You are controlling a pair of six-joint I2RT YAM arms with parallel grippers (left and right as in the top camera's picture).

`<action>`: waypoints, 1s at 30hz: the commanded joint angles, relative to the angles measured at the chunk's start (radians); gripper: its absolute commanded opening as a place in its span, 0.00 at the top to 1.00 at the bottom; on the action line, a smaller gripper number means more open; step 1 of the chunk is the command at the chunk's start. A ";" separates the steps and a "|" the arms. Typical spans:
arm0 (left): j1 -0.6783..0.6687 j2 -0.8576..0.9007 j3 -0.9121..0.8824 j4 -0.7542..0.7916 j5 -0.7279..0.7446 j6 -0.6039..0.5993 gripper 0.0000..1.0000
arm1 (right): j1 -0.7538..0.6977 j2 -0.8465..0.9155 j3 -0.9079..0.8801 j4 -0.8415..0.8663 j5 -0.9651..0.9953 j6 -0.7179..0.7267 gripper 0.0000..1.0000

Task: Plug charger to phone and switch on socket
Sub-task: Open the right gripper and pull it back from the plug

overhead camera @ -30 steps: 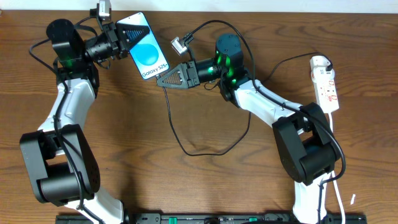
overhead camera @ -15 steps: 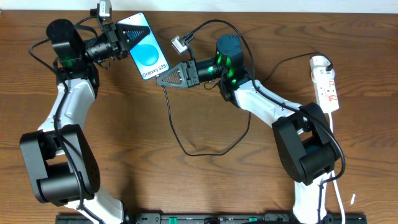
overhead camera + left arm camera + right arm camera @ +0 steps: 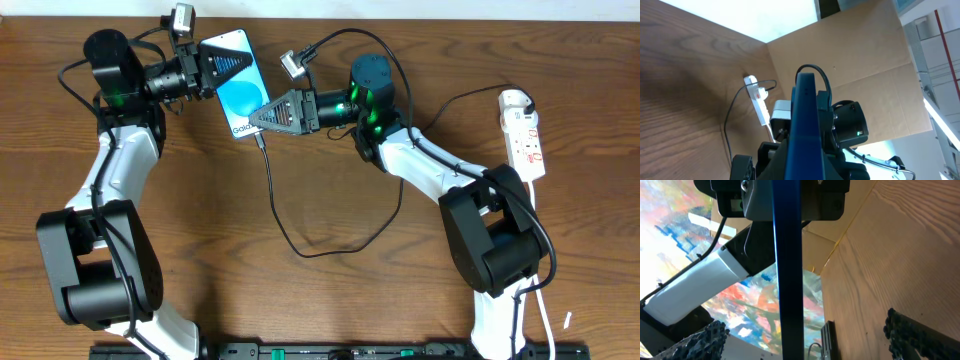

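Left gripper [image 3: 236, 63] clamps the phone's [image 3: 240, 98] upper part, raised at the table's [image 3: 200, 250] back.
Right gripper [image 3: 255, 114], pads [image 3: 705, 340] wide apart, covers the phone's lower end overhead. The charger's [image 3: 271, 185] tip is lost there. Both wrist views show the phone edge-on.

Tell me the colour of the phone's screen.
Pale blue with a brighter blue circle; the phone shows it best in the overhead view.

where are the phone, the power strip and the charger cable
phone [image 3: 240, 96], overhead view, blue screen
power strip [image 3: 526, 140], overhead view, outlet face
charger cable [image 3: 271, 185], overhead view, stretch below the phone
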 commanded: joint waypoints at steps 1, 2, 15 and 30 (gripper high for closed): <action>0.008 -0.030 0.004 0.009 0.024 0.009 0.93 | -0.008 0.006 0.012 0.003 -0.018 -0.006 0.01; 0.010 -0.030 0.004 0.009 0.024 0.009 0.93 | -0.011 0.006 0.012 0.003 -0.021 -0.006 0.01; 0.115 -0.030 0.003 0.008 0.066 0.007 0.93 | -0.093 0.006 0.012 0.001 -0.079 -0.060 0.01; 0.121 -0.030 0.002 -0.003 0.066 0.005 0.92 | -0.090 0.006 0.010 -0.814 0.276 -0.584 0.09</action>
